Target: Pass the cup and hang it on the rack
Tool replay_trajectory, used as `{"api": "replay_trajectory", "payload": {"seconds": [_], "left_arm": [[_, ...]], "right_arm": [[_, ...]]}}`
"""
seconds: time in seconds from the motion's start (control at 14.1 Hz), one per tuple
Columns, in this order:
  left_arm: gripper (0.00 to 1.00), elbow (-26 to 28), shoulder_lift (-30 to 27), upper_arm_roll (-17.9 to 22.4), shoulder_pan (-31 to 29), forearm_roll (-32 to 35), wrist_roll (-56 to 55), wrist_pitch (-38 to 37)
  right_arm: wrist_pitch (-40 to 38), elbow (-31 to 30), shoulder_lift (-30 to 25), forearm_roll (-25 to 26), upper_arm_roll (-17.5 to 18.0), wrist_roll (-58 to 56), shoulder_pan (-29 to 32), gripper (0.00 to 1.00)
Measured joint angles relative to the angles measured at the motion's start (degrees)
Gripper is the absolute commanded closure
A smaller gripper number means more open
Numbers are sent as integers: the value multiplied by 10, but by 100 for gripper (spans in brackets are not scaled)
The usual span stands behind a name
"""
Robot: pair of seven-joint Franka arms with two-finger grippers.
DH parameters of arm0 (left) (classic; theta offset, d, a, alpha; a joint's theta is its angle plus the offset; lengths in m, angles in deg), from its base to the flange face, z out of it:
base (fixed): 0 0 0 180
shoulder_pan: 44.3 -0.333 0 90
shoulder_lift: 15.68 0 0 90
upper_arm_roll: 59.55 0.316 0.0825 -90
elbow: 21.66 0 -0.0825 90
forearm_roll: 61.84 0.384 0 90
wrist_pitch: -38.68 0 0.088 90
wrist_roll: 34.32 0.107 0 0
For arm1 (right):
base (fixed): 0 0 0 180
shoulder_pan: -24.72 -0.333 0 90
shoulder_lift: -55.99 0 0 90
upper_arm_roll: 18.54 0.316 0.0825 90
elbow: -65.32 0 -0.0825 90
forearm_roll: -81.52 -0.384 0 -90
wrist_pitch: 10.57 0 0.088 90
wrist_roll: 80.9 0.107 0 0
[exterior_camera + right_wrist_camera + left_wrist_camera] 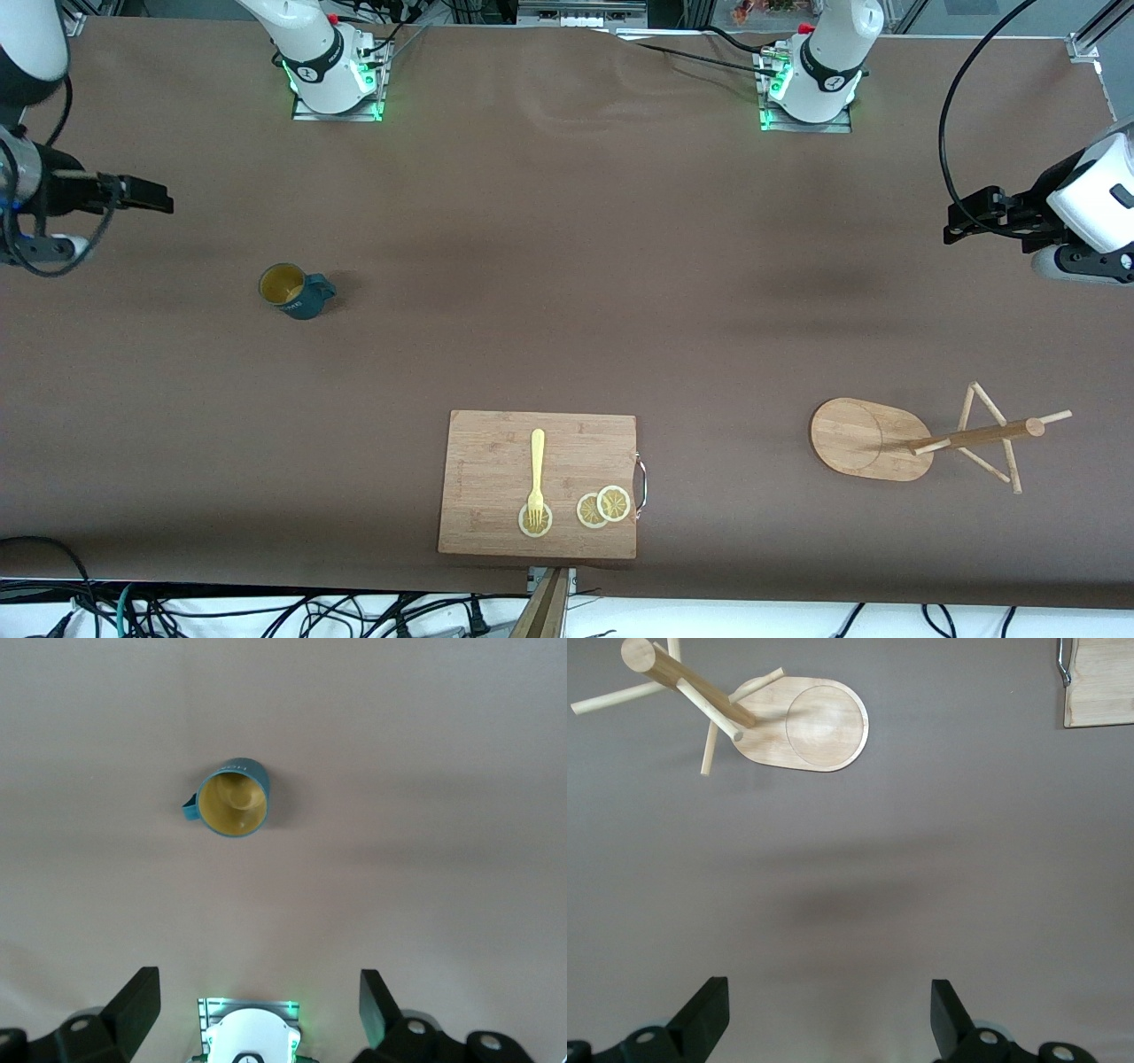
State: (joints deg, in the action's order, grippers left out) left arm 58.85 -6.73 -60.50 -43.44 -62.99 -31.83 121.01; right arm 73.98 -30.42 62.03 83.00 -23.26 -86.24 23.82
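Both my jaws hang apart and empty over the table's two ends.

The cup (295,291) stands upright toward my right arm's end, its handle half hidden in my right wrist view. The rack (921,439) stands toward my left arm's end, one peg cut off in my left wrist view. My right gripper (146,195) and left gripper (970,217) hold nothing.

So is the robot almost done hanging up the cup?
Not yet, nothing is done. The cup sits upright on the table, untouched. The right gripper and left gripper both hang open and empty. Grabbing, passing and hanging on the rack remain.
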Motion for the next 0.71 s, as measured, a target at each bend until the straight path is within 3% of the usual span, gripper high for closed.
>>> {"api": "replay_trajectory", "payload": {"seconds": [0.21, 0.71], "left_arm": [[0, 0, 0, 0, 0, 0, 0, 0], [0, 0, 0, 0, 0, 0, 0, 0]], "right_arm": [[94, -66, 9, 0, 2, 1, -1, 1], [432, -343, -52, 1, 28, 21, -6, 1]]}}
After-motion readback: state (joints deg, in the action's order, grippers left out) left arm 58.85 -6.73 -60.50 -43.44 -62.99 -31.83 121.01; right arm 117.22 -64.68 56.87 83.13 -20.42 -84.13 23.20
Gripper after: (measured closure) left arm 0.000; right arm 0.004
